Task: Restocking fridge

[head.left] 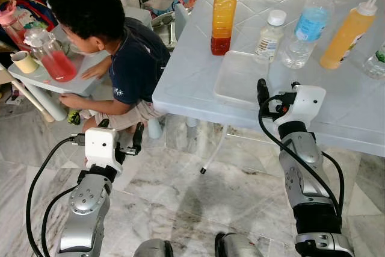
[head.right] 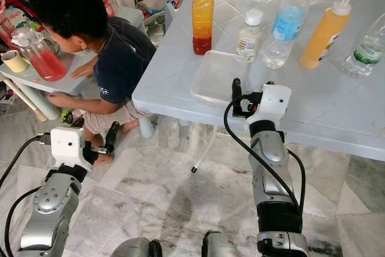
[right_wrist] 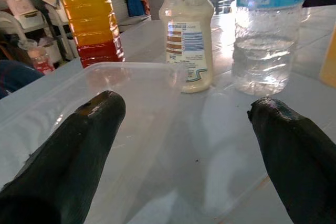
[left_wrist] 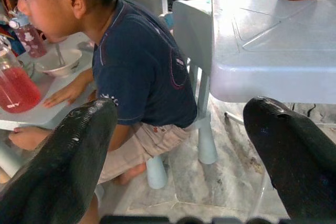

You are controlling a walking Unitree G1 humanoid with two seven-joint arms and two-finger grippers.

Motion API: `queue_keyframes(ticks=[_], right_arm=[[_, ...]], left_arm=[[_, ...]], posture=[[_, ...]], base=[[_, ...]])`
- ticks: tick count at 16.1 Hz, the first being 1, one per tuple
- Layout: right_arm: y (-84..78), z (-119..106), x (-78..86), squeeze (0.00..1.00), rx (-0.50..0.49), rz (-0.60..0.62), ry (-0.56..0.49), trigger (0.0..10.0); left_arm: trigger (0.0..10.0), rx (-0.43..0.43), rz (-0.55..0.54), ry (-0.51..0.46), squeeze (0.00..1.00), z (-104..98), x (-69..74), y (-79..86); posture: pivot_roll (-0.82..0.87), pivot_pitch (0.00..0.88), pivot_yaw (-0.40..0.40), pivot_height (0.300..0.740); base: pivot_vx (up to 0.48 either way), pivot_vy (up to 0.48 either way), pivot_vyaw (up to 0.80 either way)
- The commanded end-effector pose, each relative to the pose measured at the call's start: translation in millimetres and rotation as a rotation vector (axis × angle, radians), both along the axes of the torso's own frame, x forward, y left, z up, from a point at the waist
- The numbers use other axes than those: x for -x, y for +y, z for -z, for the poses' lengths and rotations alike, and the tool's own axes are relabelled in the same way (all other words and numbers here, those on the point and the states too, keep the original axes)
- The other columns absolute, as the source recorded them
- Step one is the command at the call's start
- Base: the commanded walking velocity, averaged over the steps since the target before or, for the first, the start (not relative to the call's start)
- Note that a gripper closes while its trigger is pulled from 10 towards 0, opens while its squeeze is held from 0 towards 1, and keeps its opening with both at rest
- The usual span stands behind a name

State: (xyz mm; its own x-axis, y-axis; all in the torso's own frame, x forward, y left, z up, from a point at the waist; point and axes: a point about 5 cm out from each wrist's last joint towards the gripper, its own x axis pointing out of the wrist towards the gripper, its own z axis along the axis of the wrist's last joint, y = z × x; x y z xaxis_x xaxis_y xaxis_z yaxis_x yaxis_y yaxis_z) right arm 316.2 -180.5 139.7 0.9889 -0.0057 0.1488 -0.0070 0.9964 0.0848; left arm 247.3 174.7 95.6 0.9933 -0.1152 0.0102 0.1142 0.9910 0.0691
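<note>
Restocking not begun: tall orange-and-red juice bottle (head.left: pixel 223 13), small white-capped bottle (head.left: pixel 269 35), clear blue-capped water bottle (head.left: pixel 307 25) and orange squeeze bottle (head.left: pixel 349 34) all stand on the white plastic table (head.left: pixel 198 82). Right gripper (right_wrist: pixel 184 145) wide open, empty, over the clear plastic tray (head.left: pixel 237 79) near the table edge. Left gripper (left_wrist: pixel 178 150) open, empty, beside a seated person (head.left: pixel 135 64); room tight there.

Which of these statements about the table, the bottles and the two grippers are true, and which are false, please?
1. The right gripper is open over the table. True.
2. The right gripper holds the juice bottle. False: the bottle stands free on the table.
3. A clear tray lies on the table. True.
4. The left gripper rests on the table. False: it is beside the table, near a seated person.
5. The water bottle has a red cap. False: it is blue.
</note>
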Motion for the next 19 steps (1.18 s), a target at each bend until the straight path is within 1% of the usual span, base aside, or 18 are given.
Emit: queue_keyframes(ticks=[1, 2, 4, 5, 6, 7, 8, 9, 10, 12, 13, 14, 15, 16, 17, 19], right_arm=[[2.9, 6, -2.7, 0.00, -0.060, -0.039, 0.040, 10.0], [4.1, 9, -3.9, 0.00, -0.102, -0.060, 0.070, 10.0], [3.2, 14, -4.4, 0.00, -0.143, -0.058, 0.103, 10.0], [4.7, 17, -4.1, 0.00, -0.170, -0.101, 0.119, 10.0], [7.5, 16, -3.8, 0.00, -0.173, -0.139, 0.115, 9.1], [15.0, 12, -3.0, 0.00, -0.148, -0.217, 0.098, 9.3], [15.9, 12, -4.7, 0.00, -0.156, -0.219, 0.102, 6.5], [15.3, 12, -5.4, 0.00, -0.162, -0.213, 0.105, 6.5], [14.6, 11, -6.2, 0.00, -0.157, -0.208, 0.099, 10.0], [15.1, 6, -8.1, 0.00, -0.173, -0.214, 0.089, 10.0], [15.7, 4, -9.2, 0.00, -0.208, -0.208, 0.089, 10.0], [15.5, 2, -11.1, 0.00, -0.318, -0.179, 0.102, 10.0], [16.7, 3, -11.5, 0.00, -0.389, -0.167, 0.119, 9.7], [19.0, 5, -11.4, 0.00, -0.427, -0.168, 0.129, 2.3], [21.3, 5, -11.6, 0.00, -0.461, -0.167, 0.136, 0.0], [25.8, 6, -12.9, 0.00, -0.499, -0.172, 0.154, 0.0]], left_arm=[[10.0, -0.019, -0.010, 0.001, 0.00, -2, 2.1, 5.2], [10.0, -0.018, -0.008, 0.005, 0.00, -1, 1.9, 5.0], [10.0, -0.018, -0.006, 0.007, 0.00, -1, 1.6, 4.8], [10.0, -0.018, -0.004, 0.009, 0.00, -1, 1.3, 4.2], [10.0, -0.018, -0.003, 0.009, 0.00, -1, 1.2, 4.1], [10.0, -0.018, -0.004, 0.011, 0.00, 0, 1.1, 3.9], [10.0, -0.018, -0.002, 0.012, 0.00, 0, 1.1, 3.5], [10.0, -0.018, -0.001, 0.012, 0.00, 0, 1.0, 3.3], [10.0, -0.018, -0.002, 0.012, 0.00, 0, 1.0, 3.4], [10.0, -0.018, -0.004, 0.012, 0.00, 0, 0.9, 3.7], [10.0, -0.018, -0.003, 0.013, 0.00, 0, 0.9, 3.5], [10.0, -0.018, 0.000, 0.015, 0.00, 0, 0.8, 3.1], [10.0, -0.017, 0.001, 0.016, 0.00, 1, 0.7, 2.8], [10.0, -0.017, 0.002, 0.017, 0.00, 1, 0.6, 2.4], [10.0, -0.018, 0.003, 0.018, 0.00, 1, 0.4, 2.3], [10.0, -0.019, 0.006, 0.020, 0.00, 2, -0.2, 1.9]], posture=[[0.06, 0.134, 0.093, 0.740], [0.06, 0.133, 0.093, 0.740], [0.06, 0.134, 0.094, 0.740], [0.06, 0.135, 0.091, 0.740], [0.06, 0.135, 0.091, 0.740], [0.06, 0.136, 0.093, 0.740], [0.06, 0.135, 0.091, 0.740], [0.06, 0.135, 0.091, 0.740], [0.06, 0.135, 0.091, 0.740], [0.06, 0.137, 0.090, 0.740], [0.06, 0.136, 0.089, 0.740], [0.06, 0.135, 0.087, 0.740], [0.06, 0.134, 0.086, 0.740], [0.06, 0.133, 0.086, 0.740], [0.06, 0.133, 0.085, 0.740], [0.06, 0.131, 0.085, 0.740]], base=[[0.000, 0.000, 0.00], [0.000, 0.000, 0.00], [0.000, 0.000, 0.00], [0.000, 0.000, 0.00], [0.000, 0.000, 0.00], [0.000, 0.000, 0.00], [0.000, 0.000, 0.00], [0.000, 0.000, 0.00], [0.000, 0.000, 0.00], [0.000, 0.000, 0.00], [0.000, 0.000, 0.00], [0.000, 0.000, 0.00], [0.000, 0.000, 0.00], [0.000, 0.000, 0.00], [0.000, 0.000, 0.00], [0.000, 0.000, 0.00]])
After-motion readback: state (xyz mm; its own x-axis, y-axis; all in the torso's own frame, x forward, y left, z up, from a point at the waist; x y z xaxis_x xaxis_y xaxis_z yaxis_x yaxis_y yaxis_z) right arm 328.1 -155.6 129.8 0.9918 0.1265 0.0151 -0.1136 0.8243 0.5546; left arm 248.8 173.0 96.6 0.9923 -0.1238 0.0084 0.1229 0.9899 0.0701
